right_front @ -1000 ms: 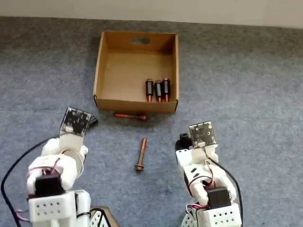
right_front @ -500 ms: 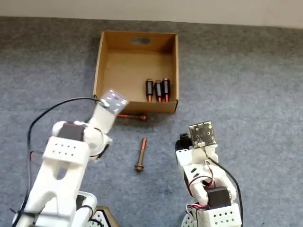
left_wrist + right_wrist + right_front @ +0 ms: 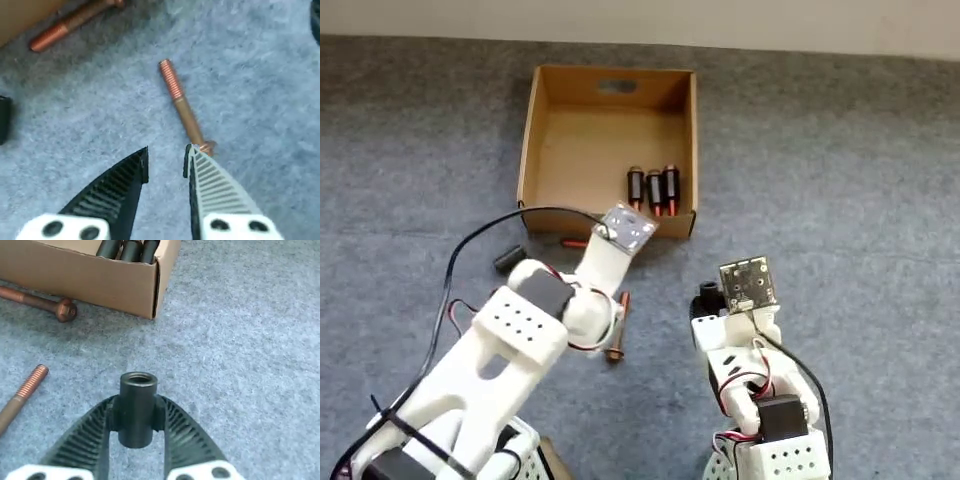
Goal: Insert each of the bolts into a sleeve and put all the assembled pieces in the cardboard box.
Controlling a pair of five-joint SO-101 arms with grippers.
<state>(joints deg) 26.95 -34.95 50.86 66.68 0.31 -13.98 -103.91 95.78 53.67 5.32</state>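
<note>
A cardboard box (image 3: 580, 150) sits in the upper middle of the high view on a grey, carpet-like surface (image 3: 840, 180). Three assembled pieces (image 3: 653, 190) lie side by side against its front wall, near the right corner.

The left arm stretches from the lower left of the frame toward the centre. Its wrist camera shows the left tool (image 3: 166, 157) partly open, low over the surface. The tip of the pale finger (image 3: 197, 160) is right at the head of a bolt (image 3: 181, 105), and the dark finger (image 3: 135, 165) is off to the side, clear of it. In the high view this bolt (image 3: 621, 310) lies near the centre of the frame, threaded end toward the box, partly covered by the arm.

A second bolt (image 3: 70, 22) lies on the surface just in front of the box's front wall. A loose sleeve (image 3: 509, 259) rests left of centre, well apart from both bolts.

The right arm stands at the lower right of the frame. The right tool (image 3: 136, 405) is pinching a black sleeve (image 3: 137, 385), held lengthwise between the fingers with its open bore facing up toward the wrist camera.
</note>
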